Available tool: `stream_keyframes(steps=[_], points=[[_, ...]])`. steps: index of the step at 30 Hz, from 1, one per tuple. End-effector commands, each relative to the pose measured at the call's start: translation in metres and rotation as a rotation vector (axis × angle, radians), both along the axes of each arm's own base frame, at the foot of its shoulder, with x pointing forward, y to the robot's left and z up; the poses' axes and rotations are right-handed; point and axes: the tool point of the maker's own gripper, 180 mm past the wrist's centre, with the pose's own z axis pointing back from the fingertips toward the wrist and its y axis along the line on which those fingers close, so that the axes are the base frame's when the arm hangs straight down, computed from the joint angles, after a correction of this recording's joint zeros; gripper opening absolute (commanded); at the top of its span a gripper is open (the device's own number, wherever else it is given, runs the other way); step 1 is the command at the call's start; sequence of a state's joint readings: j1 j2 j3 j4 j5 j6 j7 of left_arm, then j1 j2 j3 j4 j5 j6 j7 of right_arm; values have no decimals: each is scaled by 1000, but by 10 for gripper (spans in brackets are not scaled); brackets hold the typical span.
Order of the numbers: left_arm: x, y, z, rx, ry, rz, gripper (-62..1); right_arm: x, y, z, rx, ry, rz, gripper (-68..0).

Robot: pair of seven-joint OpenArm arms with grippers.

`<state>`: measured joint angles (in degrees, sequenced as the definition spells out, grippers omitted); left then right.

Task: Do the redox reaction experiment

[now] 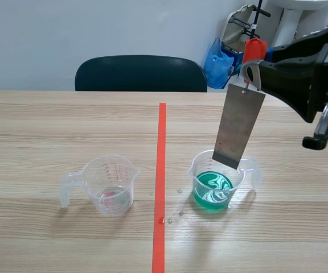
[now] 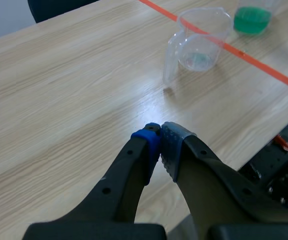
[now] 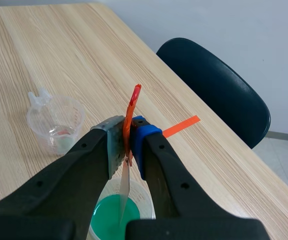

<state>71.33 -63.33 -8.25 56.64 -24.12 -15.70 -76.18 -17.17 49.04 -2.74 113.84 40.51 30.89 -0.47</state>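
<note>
Over green-liquid beaker [image 1: 197,170], R fingers [image 3: 144,134] clamp metal plate [image 1: 239,128] — L fingers [image 2: 149,141] together; clear beaker [image 1: 110,185] scale illegible.

Chair [image 1: 141,74]: dark, with a wide round back. It is the only seat.
Worktop [image 1: 50,131]: light wood with long grain lines, right in front of the chair.
Tape line [image 1: 161,170]: orange-red, running across the worktop straight out from the chair.
Wall [image 1: 39,40]: plain and pale grey-blue, behind the chair.
Blue bag [image 1: 216,62]: shiny plastic, beside the chair, by the wall.
White stand [image 1: 292,23]: past the bag, farther from the chair.
Floor [image 3: 284,155]: pale grey, under the chair.
Light: soft, with a white shine [image 2: 149,107] on the worktop.
</note>
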Motion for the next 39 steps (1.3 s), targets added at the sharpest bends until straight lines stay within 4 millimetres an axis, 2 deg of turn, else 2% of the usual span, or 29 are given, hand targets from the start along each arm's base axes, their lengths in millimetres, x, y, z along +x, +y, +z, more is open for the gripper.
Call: stream_keyframes(steps=[1,4,7,8,10,22,31,39], points=[[-6,-4,6,-13,-43,-2,-518,1,3,11,20,-30,10,-669],[-20,-1,1,18,-35,-5,-336,1,3,11,20,-30,10,-669],[-27,0,-1,18,-31,29,-106,1,3,11,20,-29,10,-669],[-29,0,-1,16,-33,39,-49,1,3,11,20,-30,10,-669],[-32,-1,-1,12,-39,52,14,1,3,11,21,-30,10,-669],[-40,-7,-2,-19,-49,102,14,1,3,11,20,-29,10,-669],[-40,-18,3,-38,-99,130,14,1,3,11,20,-29,10,-669],[-38,-19,4,-22,-119,129,14,1,3,11,20,-29,10,-669]])
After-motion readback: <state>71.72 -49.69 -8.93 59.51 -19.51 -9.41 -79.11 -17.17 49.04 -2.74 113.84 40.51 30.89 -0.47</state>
